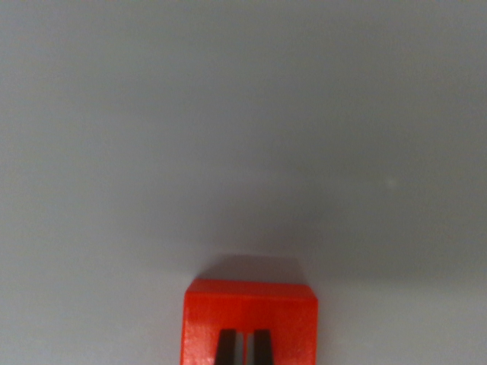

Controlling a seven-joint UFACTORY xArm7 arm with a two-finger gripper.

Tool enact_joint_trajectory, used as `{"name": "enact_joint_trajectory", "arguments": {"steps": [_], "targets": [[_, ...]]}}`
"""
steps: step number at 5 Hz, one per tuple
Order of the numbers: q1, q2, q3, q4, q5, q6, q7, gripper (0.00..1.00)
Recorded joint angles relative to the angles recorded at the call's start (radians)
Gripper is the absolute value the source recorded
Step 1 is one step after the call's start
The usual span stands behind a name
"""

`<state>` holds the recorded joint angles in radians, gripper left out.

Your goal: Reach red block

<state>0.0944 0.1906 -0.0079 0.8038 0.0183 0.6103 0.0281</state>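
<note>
While the end effector (243,351) hangs above it, unmarked red block (249,319), grey surface (243,137).

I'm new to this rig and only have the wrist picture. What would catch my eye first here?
The red block at the bottom centre, the only colour on a plain grey surface. Next, two dark fingertips close together over the block's lower part, a thin gap between them, and the soft shadow just beyond the block's far edge.
</note>
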Motion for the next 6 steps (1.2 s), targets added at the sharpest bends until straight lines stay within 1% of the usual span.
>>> {"name": "enact_joint_trajectory", "arguments": {"steps": [1, 6], "targets": [[0.0006, 0.002, 0.0, -0.009, 0.0001, -0.012, 0.0, 0.0], [0.001, 0.004, 0.001, -0.016, 0.0002, -0.02, 0.0, 0.0]]}}
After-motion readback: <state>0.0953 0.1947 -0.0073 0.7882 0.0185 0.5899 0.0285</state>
